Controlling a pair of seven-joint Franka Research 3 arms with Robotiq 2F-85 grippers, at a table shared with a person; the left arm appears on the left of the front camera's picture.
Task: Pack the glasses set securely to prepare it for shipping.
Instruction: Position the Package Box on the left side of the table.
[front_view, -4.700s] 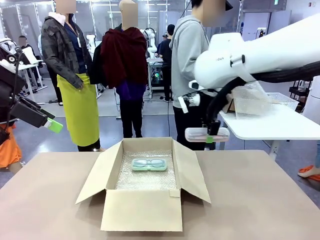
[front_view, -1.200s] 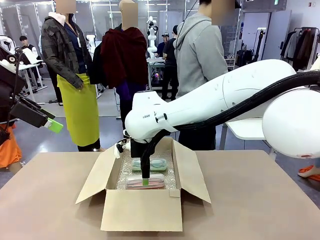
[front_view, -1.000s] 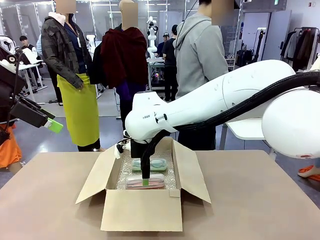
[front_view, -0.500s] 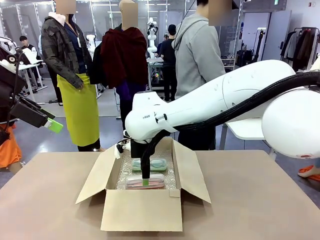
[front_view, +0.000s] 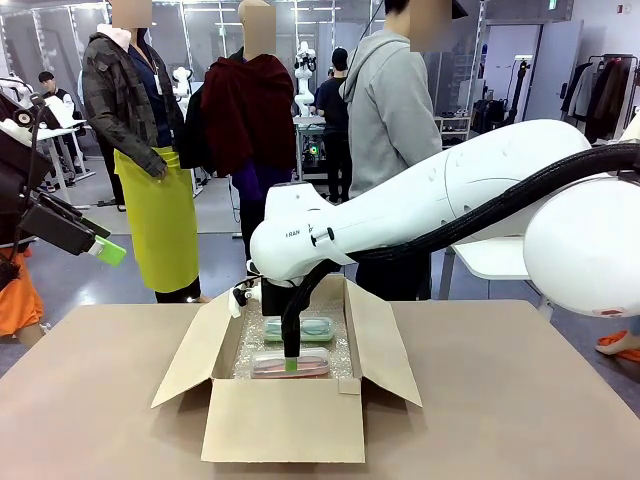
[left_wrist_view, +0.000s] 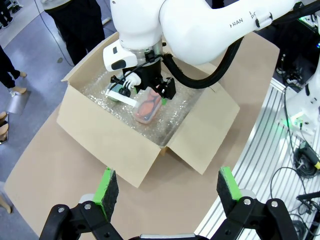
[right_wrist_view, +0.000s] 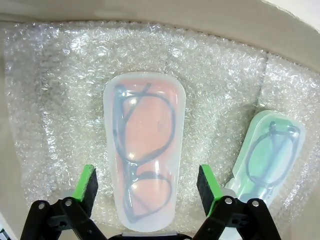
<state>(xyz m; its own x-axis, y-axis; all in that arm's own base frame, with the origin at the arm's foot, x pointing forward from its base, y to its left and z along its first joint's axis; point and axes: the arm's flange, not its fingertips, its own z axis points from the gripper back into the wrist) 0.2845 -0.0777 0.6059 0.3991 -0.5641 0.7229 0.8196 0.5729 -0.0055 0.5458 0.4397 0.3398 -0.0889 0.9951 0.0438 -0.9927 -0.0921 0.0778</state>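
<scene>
Right claw (right_wrist_view: 146, 182), jaws fully spread, straddles pinkish glasses case (right_wrist_view: 145, 145) on bubble wrap (right_wrist_view: 60, 100), pads (right_wrist_view: 87, 182) apparently clear of it; mint case (right_wrist_view: 272, 150) alongside. Left claw (left_wrist_view: 165, 187) spread wide, holding nothing

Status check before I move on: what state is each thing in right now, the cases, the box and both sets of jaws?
Box: open, flaps spread, bubble wrap lining its floor.
Pink case: shut, glasses inside, lying flat on the bubble wrap.
Mint case: shut, glasses inside, lying beside the pink one, apart from it.
Right jaws: open astride the pink case, pads clear of it.
Left jaws: open, empty, raised away from the box.
</scene>
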